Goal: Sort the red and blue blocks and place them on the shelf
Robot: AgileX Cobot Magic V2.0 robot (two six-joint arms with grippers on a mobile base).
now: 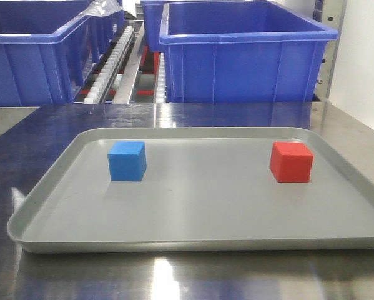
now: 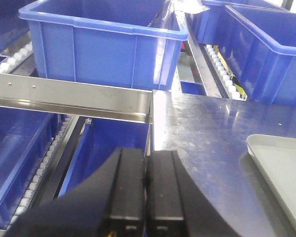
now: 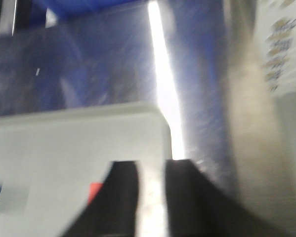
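- Your right claw [image 3: 151,192] holds nothing, and its jaws are parted only narrowly (this view is blurred).
- The red block [image 3: 95,191] sits on the tray [image 3: 63,143] just left of that claw, with the blue block [image 1: 127,160] farther left.
- Widen the jaws, shift left and centre squarely over the red cube's flat faces before descending.
- Your left claw [image 2: 147,197] is closed on nothing, with the shelf [image 2: 68,96] rail ahead of it.

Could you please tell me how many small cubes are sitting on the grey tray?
2. The blue block sits left on the tray, the red block right, well apart. The open tray hides no others.
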